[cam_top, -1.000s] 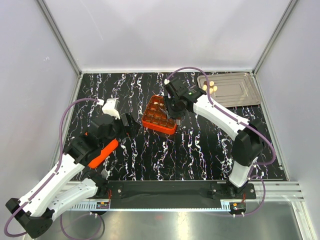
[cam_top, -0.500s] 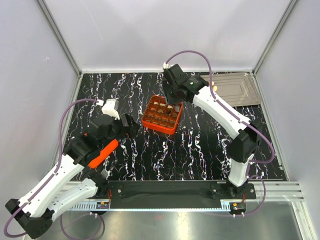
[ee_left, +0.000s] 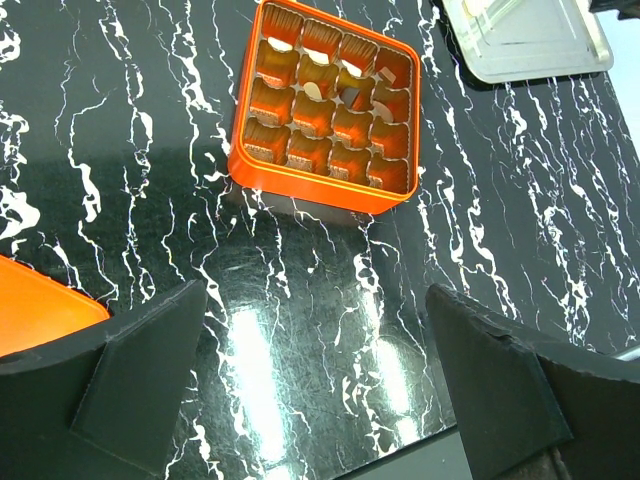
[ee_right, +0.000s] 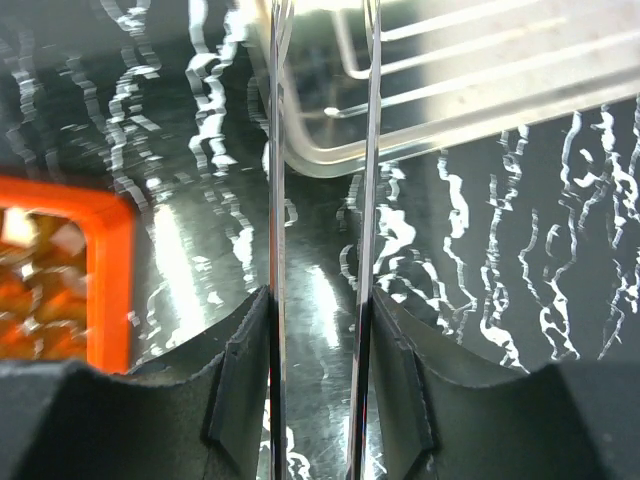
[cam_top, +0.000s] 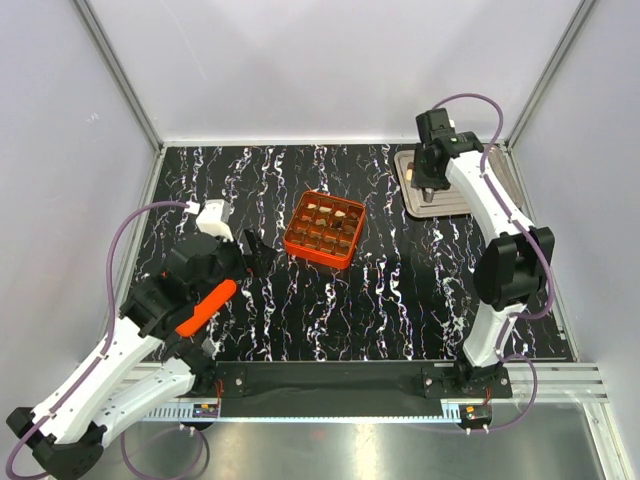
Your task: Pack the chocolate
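The orange grid box (cam_top: 323,229) stands mid-table, and it also shows in the left wrist view (ee_left: 330,110). A few cream chocolate pieces (cam_top: 337,212) lie in its far cells (ee_left: 314,90); most cells look dark or empty. My right gripper (cam_top: 428,186) hovers over the left end of the silver tray (cam_top: 448,206). Its thin metal blades (ee_right: 322,200) stand slightly apart with nothing between them, pointing at the tray's near corner (ee_right: 470,80). A cream piece (cam_top: 408,172) peeks out beside it. My left gripper (cam_top: 256,250) (ee_left: 315,300) is wide open and empty, left of the box.
A flat orange lid (ee_left: 35,310) lies by my left gripper, partly under that arm (cam_top: 206,308). The box's corner (ee_right: 110,260) shows at the left of the right wrist view. Grey walls close the table on three sides.
My right gripper has left the orange box and swung right and back to the silver tray. The box now shows uncovered. The left arm has shifted only slightly.
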Robot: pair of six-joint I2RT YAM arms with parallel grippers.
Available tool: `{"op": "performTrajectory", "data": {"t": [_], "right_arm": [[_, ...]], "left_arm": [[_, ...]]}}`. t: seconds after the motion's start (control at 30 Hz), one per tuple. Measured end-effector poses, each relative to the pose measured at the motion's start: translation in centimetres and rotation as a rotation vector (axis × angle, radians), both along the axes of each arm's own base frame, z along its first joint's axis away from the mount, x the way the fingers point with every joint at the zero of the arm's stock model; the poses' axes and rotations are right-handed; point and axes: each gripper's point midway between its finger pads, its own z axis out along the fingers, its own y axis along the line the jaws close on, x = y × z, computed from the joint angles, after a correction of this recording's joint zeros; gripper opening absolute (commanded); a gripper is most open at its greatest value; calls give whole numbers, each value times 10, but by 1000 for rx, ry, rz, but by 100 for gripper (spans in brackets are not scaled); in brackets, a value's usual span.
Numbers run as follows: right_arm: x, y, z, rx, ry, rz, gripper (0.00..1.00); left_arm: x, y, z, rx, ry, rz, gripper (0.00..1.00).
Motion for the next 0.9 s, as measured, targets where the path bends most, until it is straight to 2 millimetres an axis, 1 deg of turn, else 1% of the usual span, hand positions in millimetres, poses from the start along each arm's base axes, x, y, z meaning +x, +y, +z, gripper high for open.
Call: {"op": "performTrajectory", "data": {"t": [0.07, 0.13, 0.33, 0.53, 0.67, 0.9], "right_arm": [[2, -12, -5, -1, 13, -27, 47], [5, -18, -11, 2, 19, -40, 47], [15, -12, -34, 40, 41, -25, 47], [12, -11, -60, 51, 86, -19, 47], [14, -15, -70, 50, 95, -29, 47], [20, -21, -78, 57, 95, -43, 47]], "left_arm": [[0, 0, -1, 2, 2, 0, 99], [1, 0, -2, 4, 5, 0, 99], [2, -1, -5, 13, 14, 2, 99], [4, -1, -8, 23, 22, 7, 99], [5, -1, -9, 28, 27, 10, 99], [6, -2, -12, 35, 36, 11, 99]]}}
